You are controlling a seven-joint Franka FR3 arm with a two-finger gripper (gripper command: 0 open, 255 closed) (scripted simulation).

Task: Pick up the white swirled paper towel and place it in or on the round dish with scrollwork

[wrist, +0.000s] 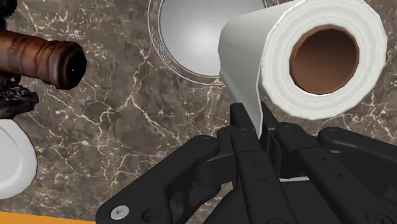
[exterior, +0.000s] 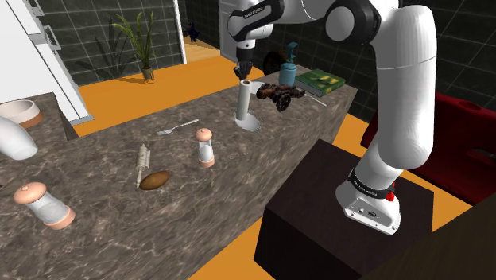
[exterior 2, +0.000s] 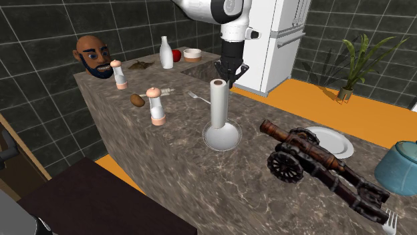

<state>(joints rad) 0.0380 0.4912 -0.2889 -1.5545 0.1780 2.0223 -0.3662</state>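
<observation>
A white paper towel roll (exterior 2: pixel 218 103) with a brown core stands upright in the round silver dish (exterior 2: pixel 230 141), which has scrollwork on its rim. The black gripper (exterior 2: pixel 231 77) hangs at the roll's top, on its far edge in the second exterior view. In the wrist view the fingers (wrist: pixel 245 127) sit close together, with a thin strip of the roll's (wrist: pixel 305 57) side wall pinched between them. The dish (wrist: pixel 184 38) lies beyond, partly hidden by the roll. From the shoulder view, the gripper (exterior: pixel 243 75) touches the roll's (exterior: pixel 245 102) top above the dish (exterior: pixel 256 125).
A dark toy cannon (exterior 2: pixel 321 163) lies close beside the dish, and a white plate (exterior 2: pixel 334 141) is behind it. A shaker (exterior 2: pixel 157 107), a fork (exterior: pixel 176 127) and a brown lump (exterior: pixel 155 180) lie further along the marble counter (exterior: pixel 119 223). A green book (exterior: pixel 320 80) rests at the counter's end.
</observation>
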